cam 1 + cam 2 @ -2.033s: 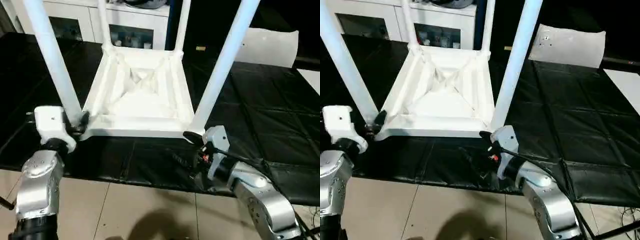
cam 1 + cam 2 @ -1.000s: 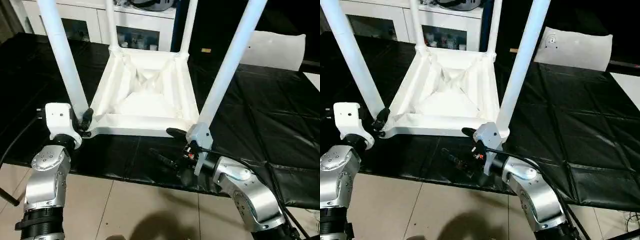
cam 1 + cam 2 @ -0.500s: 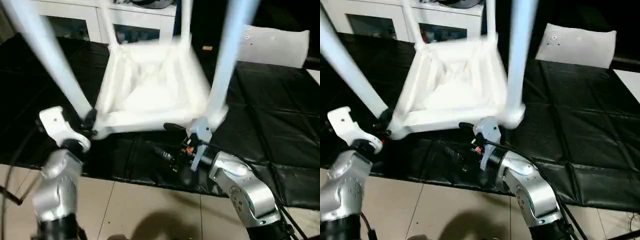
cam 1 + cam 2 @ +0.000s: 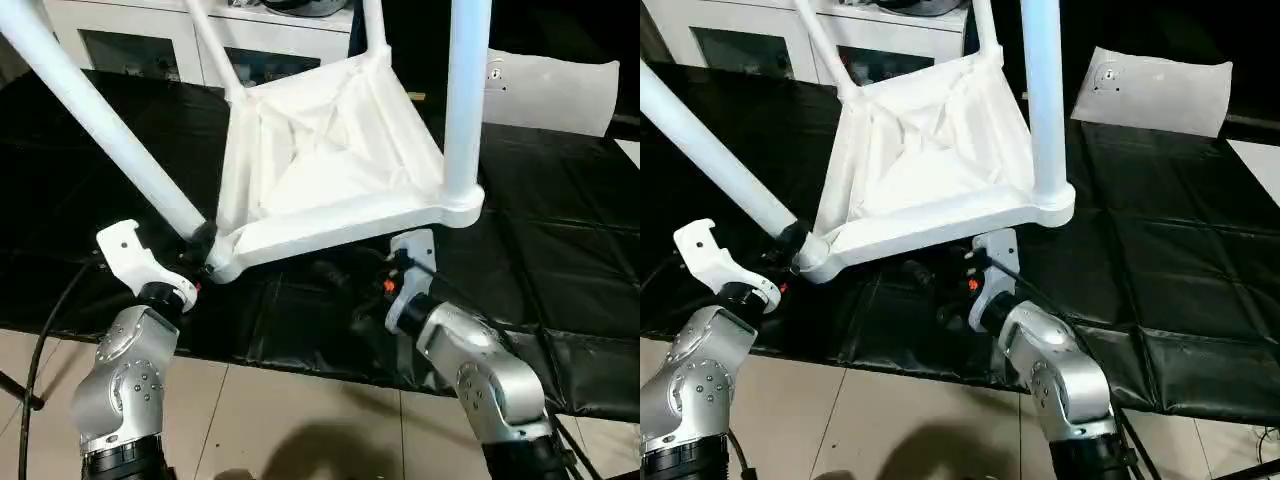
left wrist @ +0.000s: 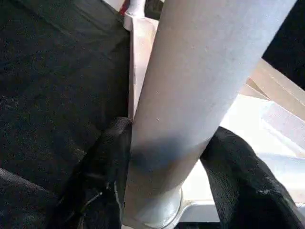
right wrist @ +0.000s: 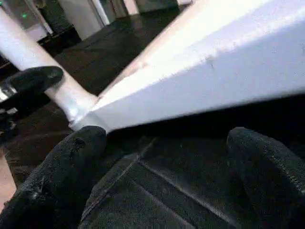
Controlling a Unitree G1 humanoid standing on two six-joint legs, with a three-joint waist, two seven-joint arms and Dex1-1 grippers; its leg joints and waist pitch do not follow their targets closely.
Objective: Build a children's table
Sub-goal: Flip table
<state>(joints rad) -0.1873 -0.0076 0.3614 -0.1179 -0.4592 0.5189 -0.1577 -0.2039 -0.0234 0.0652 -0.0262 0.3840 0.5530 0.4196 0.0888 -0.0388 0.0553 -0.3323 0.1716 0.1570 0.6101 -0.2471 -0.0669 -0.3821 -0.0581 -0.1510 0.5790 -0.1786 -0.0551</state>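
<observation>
The children's table is upside down and tilted, its ribbed white tabletop (image 4: 330, 150) raised at the near right corner. Its white legs point up, the near-left leg (image 4: 100, 120) leaning left and the near-right leg (image 4: 468, 90) nearly upright. My left gripper (image 4: 203, 248) is shut on the near-left leg just above its corner socket. The left wrist view has that leg (image 5: 200, 71) between the black fingers (image 5: 105, 162). My right gripper (image 6: 167, 157) stands open beneath the tabletop's near edge (image 6: 214, 71), its fingers (image 6: 62, 167) wide apart over the black mat and holding nothing.
The black padded worktable (image 4: 560, 250) ends near my arms, with tiled floor (image 4: 300, 420) below. At the back stands a white cabinet with glass doors (image 4: 130, 40). A flat white sheet with a small hole (image 4: 550, 90) lies at the far right.
The table has tipped: its near right corner rose and swung right, and the near-left leg leaned left. My left gripper kept its hold. My right gripper slid under the near edge.
</observation>
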